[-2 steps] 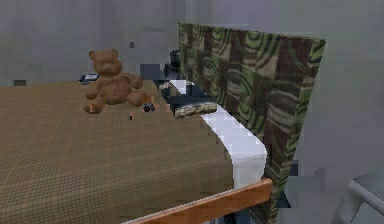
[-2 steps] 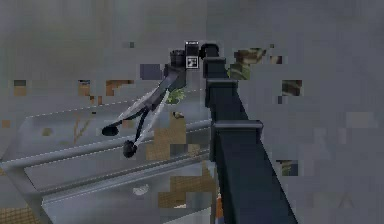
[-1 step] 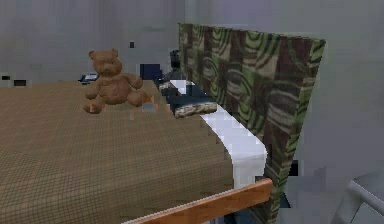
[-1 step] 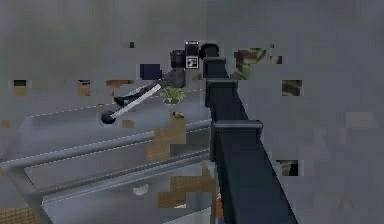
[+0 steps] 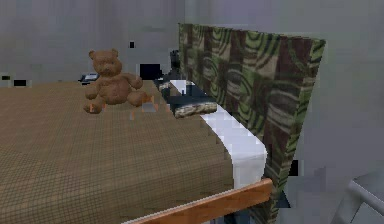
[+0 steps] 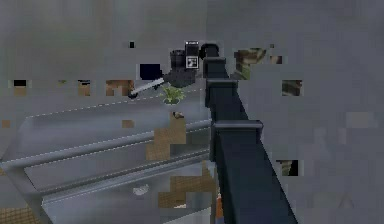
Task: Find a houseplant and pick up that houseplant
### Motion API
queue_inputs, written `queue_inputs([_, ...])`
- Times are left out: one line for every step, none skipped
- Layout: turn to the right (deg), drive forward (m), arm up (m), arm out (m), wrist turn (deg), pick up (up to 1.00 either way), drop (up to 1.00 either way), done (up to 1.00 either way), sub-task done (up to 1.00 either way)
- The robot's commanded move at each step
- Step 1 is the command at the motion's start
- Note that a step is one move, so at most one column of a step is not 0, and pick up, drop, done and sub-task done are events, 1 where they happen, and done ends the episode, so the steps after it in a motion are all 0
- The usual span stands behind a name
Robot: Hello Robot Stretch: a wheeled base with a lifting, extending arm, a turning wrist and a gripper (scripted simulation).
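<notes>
In the arm side view my arm (image 6: pixel 238 140) rises as a dark bar from the bottom edge. It ends at two small white squares (image 6: pixel 190 62). The gripper (image 6: pixel 160 84) reaches left of them over a grey surface (image 6: pixel 80 135). A small green blob (image 6: pixel 173 95), perhaps a little plant, sits right by the gripper's far end. I cannot tell whether the gripper holds anything, or whether it touches the green blob. A dark blue object (image 6: pixel 150 72) lies just behind.
The forward view has a bed (image 5: pixel 90 150) with a brown checked cover, a teddy bear (image 5: pixel 110 82), a dark flat object (image 5: pixel 190 102), a white strip (image 5: pixel 235 135) and a green-brown patterned headboard (image 5: pixel 255 80). A grey object (image 5: pixel 365 200) sits at the bottom right.
</notes>
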Motion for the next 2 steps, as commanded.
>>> queue_inputs([0.0, 0.0, 0.0, 0.0, 21.0, 0.0, 0.0, 0.0, 0.0])
queue_inputs([0.0, 0.0, -0.12, 0.0, 0.0, 0.0, 0.0, 0.0, 0.0])
